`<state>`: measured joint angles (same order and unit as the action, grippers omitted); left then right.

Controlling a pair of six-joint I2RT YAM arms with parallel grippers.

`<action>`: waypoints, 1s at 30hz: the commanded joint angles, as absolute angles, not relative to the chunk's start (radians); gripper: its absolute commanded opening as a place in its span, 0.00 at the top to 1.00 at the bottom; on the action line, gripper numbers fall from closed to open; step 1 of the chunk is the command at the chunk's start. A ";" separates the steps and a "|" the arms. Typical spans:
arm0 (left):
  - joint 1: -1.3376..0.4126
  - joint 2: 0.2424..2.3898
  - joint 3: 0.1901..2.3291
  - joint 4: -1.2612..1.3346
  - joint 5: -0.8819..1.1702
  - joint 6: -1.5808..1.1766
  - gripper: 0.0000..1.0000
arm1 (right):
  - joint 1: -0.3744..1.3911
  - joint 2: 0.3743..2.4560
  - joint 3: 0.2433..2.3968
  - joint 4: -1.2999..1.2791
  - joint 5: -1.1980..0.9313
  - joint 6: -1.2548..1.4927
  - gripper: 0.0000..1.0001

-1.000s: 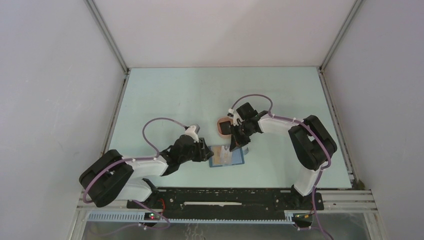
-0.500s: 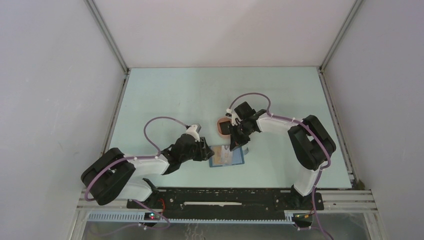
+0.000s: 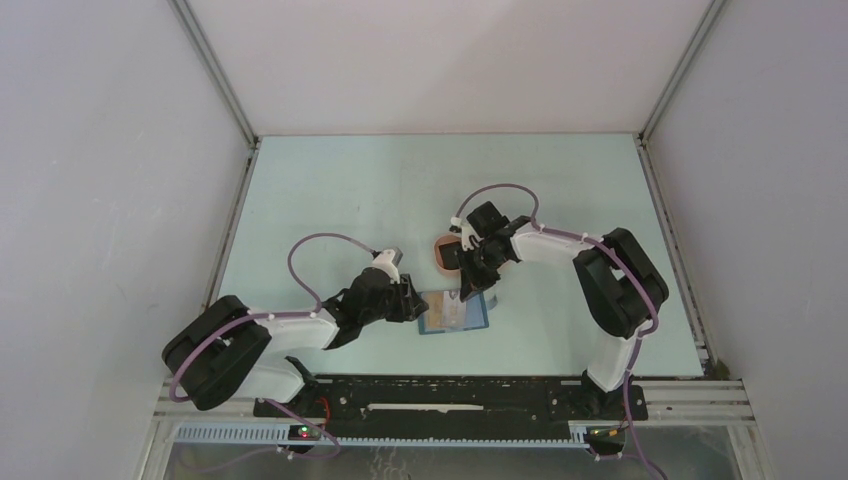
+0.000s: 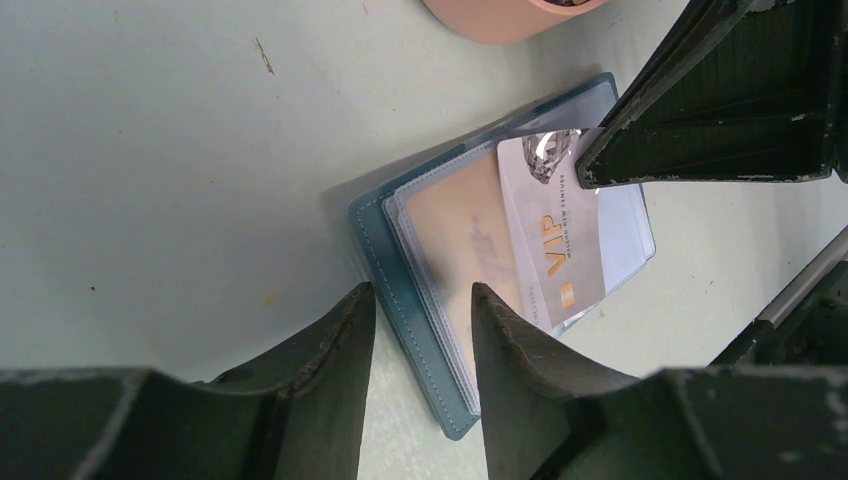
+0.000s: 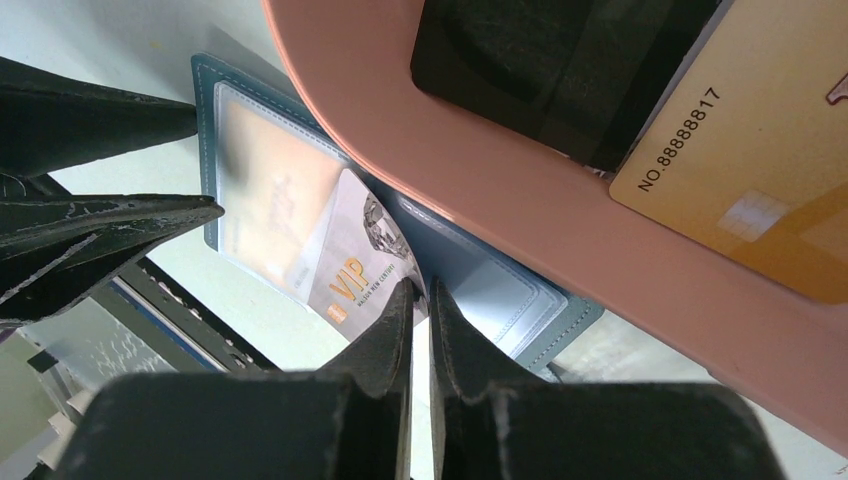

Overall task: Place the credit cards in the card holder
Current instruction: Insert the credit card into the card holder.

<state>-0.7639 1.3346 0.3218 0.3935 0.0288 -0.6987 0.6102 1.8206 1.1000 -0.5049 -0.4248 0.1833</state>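
The top external view looks down from high behind the near edge, far enough to take in the whole table (image 3: 340, 190). The 2 wrist views sit very close to the surface, facing each other from opposite sides. All 3 share the open card holder (image 3: 476, 318), VIP card (image 4: 550, 255) and pink tray (image 3: 438, 256).

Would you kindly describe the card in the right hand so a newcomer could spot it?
On the table lies the open blue card holder. Across its clear sleeves sits a silver card, pinched by the right hand. Unlike the gold card and black card in the pink tray, it reads VIP.
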 commanded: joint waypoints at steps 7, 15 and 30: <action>-0.774 1.349 0.364 0.363 0.023 -0.666 0.55 | 0.648 1.856 1.121 -0.566 -0.350 0.094 0.93; -0.776 1.348 0.364 0.364 0.026 -0.664 0.55 | 0.663 1.867 1.130 -0.577 -0.348 0.090 0.93; -0.784 1.372 0.374 0.384 0.050 -0.662 0.57 | 0.665 1.889 1.150 -0.582 -0.379 0.119 0.86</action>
